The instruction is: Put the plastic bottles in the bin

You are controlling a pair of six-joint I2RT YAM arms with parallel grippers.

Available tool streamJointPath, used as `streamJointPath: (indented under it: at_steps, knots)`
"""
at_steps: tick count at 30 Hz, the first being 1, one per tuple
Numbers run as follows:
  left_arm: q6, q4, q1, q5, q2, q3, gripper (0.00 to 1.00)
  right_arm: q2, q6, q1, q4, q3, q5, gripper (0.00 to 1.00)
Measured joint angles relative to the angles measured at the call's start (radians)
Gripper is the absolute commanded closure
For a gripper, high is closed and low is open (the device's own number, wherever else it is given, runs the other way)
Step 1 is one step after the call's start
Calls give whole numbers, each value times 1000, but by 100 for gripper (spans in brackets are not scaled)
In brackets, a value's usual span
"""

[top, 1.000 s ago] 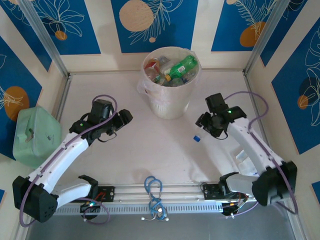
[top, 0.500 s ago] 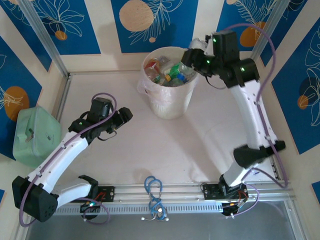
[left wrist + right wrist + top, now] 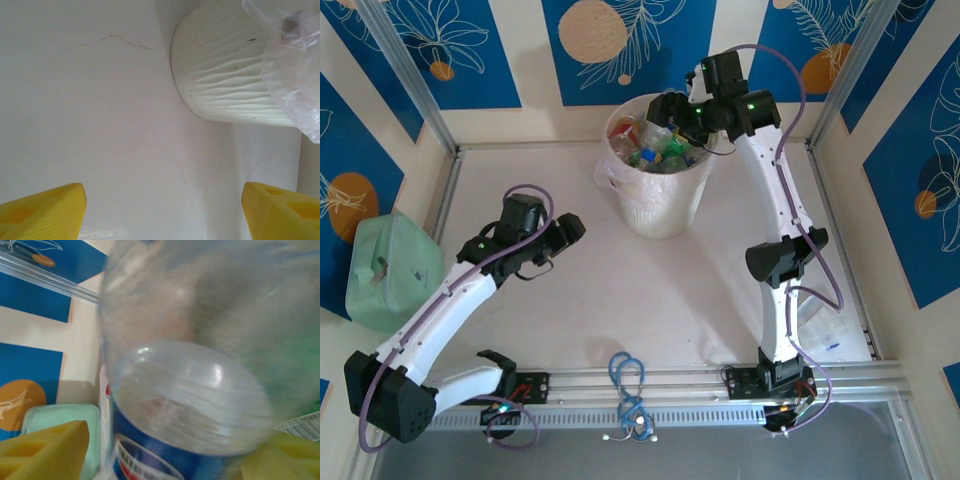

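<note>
The bin (image 3: pixel 660 195), a round pale bucket with a white bag liner, stands at the back middle and holds several plastic bottles (image 3: pixel 655 148), green, clear and red-labelled. My right gripper (image 3: pixel 667 110) hangs over the bin's rim. In the right wrist view a clear bottle with a blue label (image 3: pixel 185 390) sits blurred between the yellow fingers of the right gripper (image 3: pixel 165 450); a gap shows beside the left finger (image 3: pixel 45 450), so the jaws stand open. My left gripper (image 3: pixel 570 235) is open over bare table, left of the bin. Its wrist view shows the left gripper (image 3: pixel 162 200) with nothing inside and the bin's ribbed wall (image 3: pixel 225 85).
A mint-green box (image 3: pixel 390 265) sits at the left edge, also visible as the mint-green box (image 3: pixel 60 425). A blue cable loop (image 3: pixel 628 378) lies at the near rail. Papers (image 3: pixel 825 325) lie at the right. Blue-patterned walls close in the table.
The right arm swung up from the table's right side to above the bin, carrying the clear bottle, and its jaws have opened. The left arm has not moved.
</note>
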Motion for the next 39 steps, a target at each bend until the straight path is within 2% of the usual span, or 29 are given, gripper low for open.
streamJointPath:
  at_steps: [13, 18, 24, 28, 33, 39]
  knots:
    - [0, 0, 0, 0, 2, 0, 19, -33, -18, 24, -6, -52, 36, 17]
    - [0, 0, 0, 0, 2, 0, 19, -92, -32, 54, -17, -86, 92, 17]
    - [32, -32, 0, -19, 2, 32, 17, -235, -60, 100, -21, -163, 175, 18]
    - [92, -50, 0, -49, 3, 114, 12, -407, -70, 124, 3, -343, 237, 19]
    - [187, -46, 0, -97, 3, 200, 4, -678, -77, 127, 77, -681, 330, 17]
    - [349, -12, 0, -235, 0, 221, 0, -995, -77, 119, 144, -1094, 457, 6]
